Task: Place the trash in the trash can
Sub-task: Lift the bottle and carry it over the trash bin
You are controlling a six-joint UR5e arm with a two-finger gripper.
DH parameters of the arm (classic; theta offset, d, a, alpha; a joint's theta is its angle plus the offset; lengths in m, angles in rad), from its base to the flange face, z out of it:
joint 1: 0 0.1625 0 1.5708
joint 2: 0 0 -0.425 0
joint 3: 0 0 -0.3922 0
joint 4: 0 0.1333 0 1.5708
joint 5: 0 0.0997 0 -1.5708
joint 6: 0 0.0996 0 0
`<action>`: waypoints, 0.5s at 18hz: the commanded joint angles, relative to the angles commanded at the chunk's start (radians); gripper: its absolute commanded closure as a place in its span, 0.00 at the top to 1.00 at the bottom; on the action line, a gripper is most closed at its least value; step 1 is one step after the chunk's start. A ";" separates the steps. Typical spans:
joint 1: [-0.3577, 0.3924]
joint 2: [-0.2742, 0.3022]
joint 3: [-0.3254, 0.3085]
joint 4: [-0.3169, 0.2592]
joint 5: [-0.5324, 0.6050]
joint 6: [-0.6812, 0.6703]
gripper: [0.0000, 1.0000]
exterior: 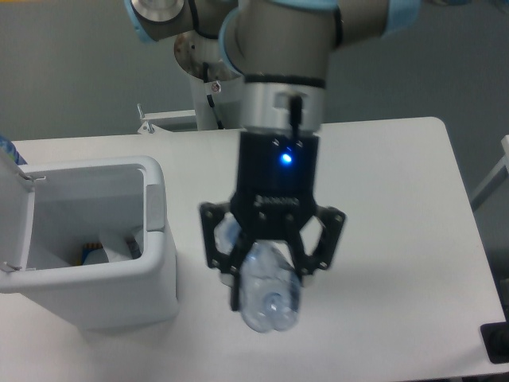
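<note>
One clear plastic bottle [268, 298] is clamped between the black fingers of the tool [270, 274], its rounded base toward the camera and its upper end hidden behind the tool's body (no cap can be seen from here). The bottle hangs in the air above the white worktop [398, 199], just right of the trash can [87, 247]. The can stands on the worktop's left side with its lid [14, 215] swung open to the left and a grey latch [155, 208] on its right wall. Inside, at the bottom, lies a white wrapper [119, 248], with something blue and orange beside it.
</note>
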 joint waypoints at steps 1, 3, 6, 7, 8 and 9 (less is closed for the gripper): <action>-0.023 0.005 -0.009 0.000 0.000 -0.002 0.62; -0.061 0.005 -0.026 0.000 0.000 -0.012 0.62; -0.120 0.011 -0.043 0.000 0.002 -0.037 0.62; -0.132 0.017 -0.058 0.000 0.002 -0.037 0.62; -0.141 0.026 -0.072 0.000 0.002 -0.037 0.62; -0.152 0.028 -0.075 0.000 0.000 -0.037 0.62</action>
